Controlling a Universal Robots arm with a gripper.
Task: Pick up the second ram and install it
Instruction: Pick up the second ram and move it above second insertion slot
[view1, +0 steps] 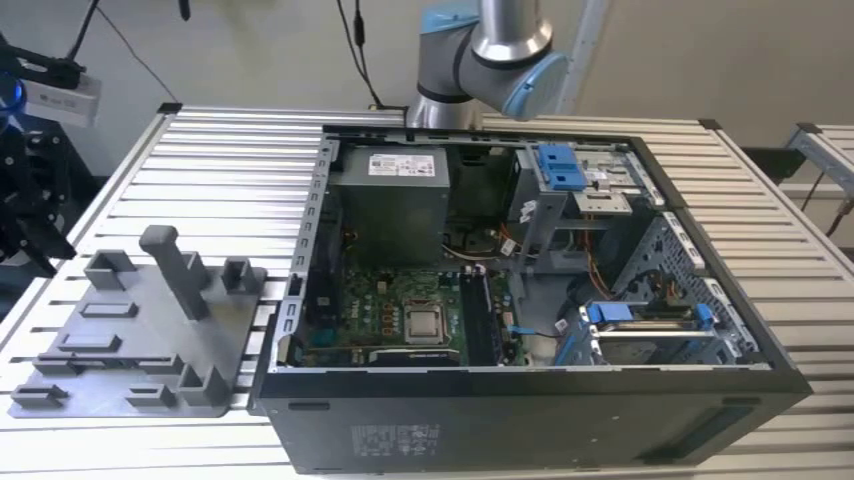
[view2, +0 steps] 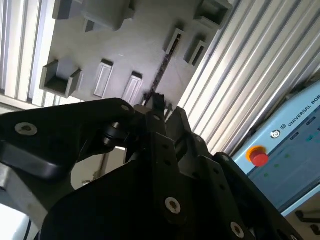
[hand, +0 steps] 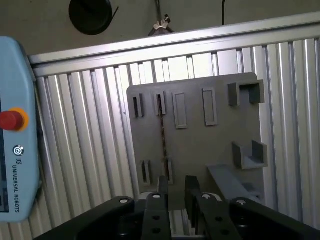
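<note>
One stick, the second ram (hand: 162, 135), is seen slotted edgewise near the grey fixture plate's (hand: 220, 145) edge. The gripper (hand: 177, 192), parted and empty, is poised nearby. The approach is judged in hand, with squaring over the stick's thin edge called for.

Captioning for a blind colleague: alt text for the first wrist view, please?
The gripper, jaws open, hangs above a grey slotted holder plate where the second ram stands edge-on in its slots. The plate lies on a ribbed metal table.

Dark tool (view2: 166, 109) over grey slotted holder (view2: 135, 30), second ram (view2: 162, 67) standing edge-on in it, ribbed metal table (view2: 240, 65), blue pendant (view2: 292, 142)
</note>
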